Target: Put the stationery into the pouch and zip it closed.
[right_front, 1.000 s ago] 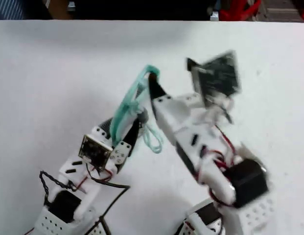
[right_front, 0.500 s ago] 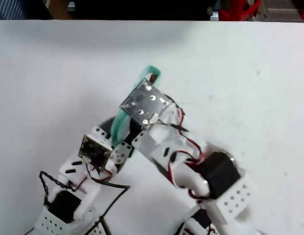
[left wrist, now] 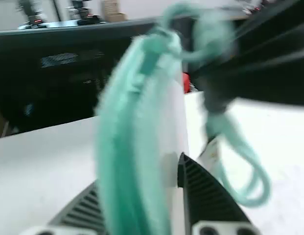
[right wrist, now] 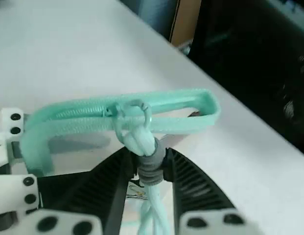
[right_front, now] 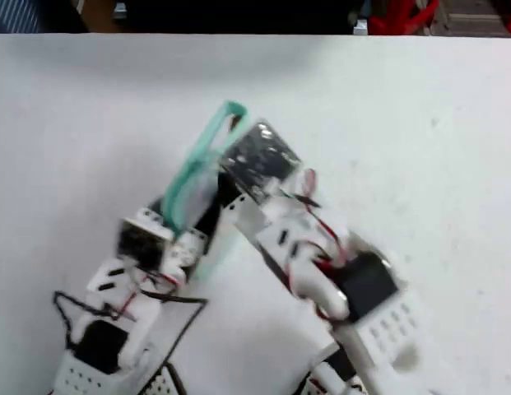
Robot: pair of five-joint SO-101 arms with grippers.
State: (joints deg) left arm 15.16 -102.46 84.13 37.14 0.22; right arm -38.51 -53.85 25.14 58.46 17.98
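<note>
Pouch (right_front: pixel 196 169): translucent with a teal zip band, held off the table (right_front: pixel 420 123) on its long edge, a little toward 11 o'clock from the table's middle, its length running from 7 o'clock up to 1 o'clock. Left gripper (left wrist: pixel 142 205) comes in from 7 o'clock; its fingers (left wrist: pixel 203 196) are clamped on the pouch body at the near end, judged as an anchor so the fabric does not follow the zip. Right gripper (right wrist: pixel 147 159) comes in from 5 o'clock, fingers (right wrist: pixel 188 181) pinched narrow on the grey collar of the pull cord (right wrist: pixel 139 142), which hangs from the slider (right wrist: pixel 113 110) on the upper band. This suits a pull along the band toward the 1 o'clock end. Closed coil shows on the left-gripper side of the slider; whether the stretch beyond it is open cannot be told. Stationery not visible through the pouch wall, so contents unconfirmed. Obstructions: the right arm's wrist plate (right_front: pixel 259 160) sits to the right of the pouch in the high view and hides the slider there; the two arms stand close together beside the pouch, so clearance for the pull looks tight. The slack cord loop (left wrist: pixel 240 171) dangles near the left gripper and might snag. A black cable (right_front: pixel 74 304) trails by the left arm's base at 7 o'clock.
</note>
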